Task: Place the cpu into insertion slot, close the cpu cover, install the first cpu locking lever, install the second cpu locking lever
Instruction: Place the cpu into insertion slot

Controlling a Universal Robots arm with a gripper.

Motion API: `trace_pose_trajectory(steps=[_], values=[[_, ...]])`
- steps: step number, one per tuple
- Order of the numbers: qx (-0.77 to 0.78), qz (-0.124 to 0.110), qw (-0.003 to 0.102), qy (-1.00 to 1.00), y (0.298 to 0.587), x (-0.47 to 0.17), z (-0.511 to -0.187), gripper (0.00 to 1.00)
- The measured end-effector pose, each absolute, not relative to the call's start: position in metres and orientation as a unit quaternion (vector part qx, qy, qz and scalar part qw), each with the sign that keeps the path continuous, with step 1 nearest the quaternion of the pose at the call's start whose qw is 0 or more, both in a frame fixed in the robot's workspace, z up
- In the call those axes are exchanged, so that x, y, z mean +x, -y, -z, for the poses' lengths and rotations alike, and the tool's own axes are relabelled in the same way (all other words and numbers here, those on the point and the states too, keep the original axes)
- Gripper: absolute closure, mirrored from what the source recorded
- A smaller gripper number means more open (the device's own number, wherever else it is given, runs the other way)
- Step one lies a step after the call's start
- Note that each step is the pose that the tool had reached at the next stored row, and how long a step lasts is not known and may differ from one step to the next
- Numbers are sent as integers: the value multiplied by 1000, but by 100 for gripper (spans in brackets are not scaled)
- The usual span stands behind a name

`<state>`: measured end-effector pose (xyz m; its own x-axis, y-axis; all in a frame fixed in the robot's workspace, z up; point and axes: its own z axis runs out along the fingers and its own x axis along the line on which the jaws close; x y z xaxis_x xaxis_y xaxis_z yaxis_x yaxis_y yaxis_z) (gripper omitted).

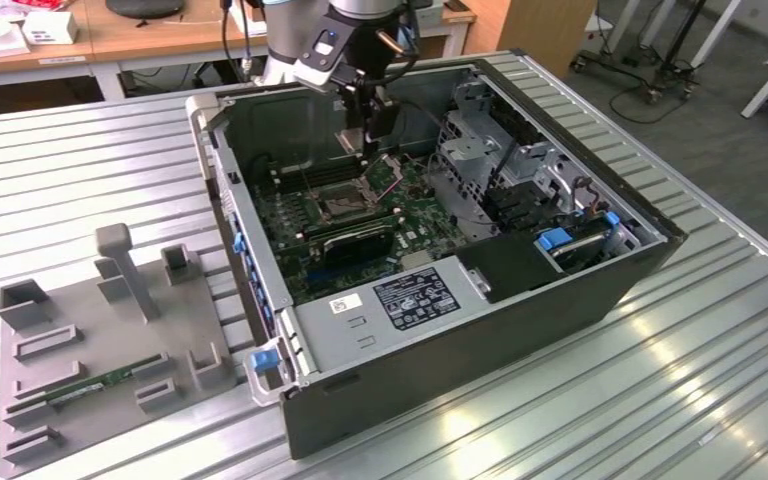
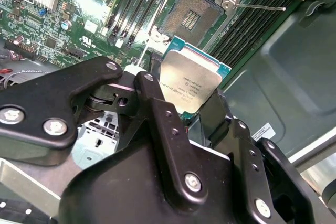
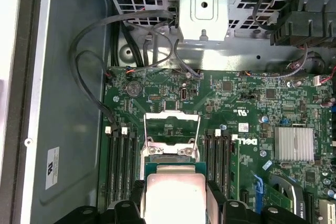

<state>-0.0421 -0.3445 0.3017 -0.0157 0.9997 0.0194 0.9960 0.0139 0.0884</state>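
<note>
My gripper point(image 1: 373, 135) hangs inside the open computer case, above the green motherboard point(image 1: 357, 235). It is shut on the cpu point(image 2: 190, 83), a flat square chip with a silver-tan top, pinched at two opposite edges by the black fingers point(image 2: 157, 100). The insertion slot point(image 2: 190, 17) lies open below and a little beyond the chip, its contact field bare. In the first wrist view the cpu point(image 3: 175, 195) hovers just short of the slot point(image 3: 170, 151), and the cpu cover point(image 3: 171, 125) stands raised past it. Two thin locking levers point(image 2: 262, 8) stick out unlatched beside the slot.
Black memory slots point(image 3: 121, 166) flank the socket on both sides. A finned heat sink point(image 3: 295, 144), loose cables point(image 3: 94, 77) and a metal drive cage point(image 1: 491, 150) crowd the case. Outside it, a grey fixture point(image 1: 117, 330) holding a green memory stick point(image 1: 91, 385) sits on the ribbed metal table.
</note>
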Motion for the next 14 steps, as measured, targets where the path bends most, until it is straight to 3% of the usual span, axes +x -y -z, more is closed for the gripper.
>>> trace_pose_trajectory(steps=[14], values=[[701,-38,24,-712,345,-42,-295,46]])
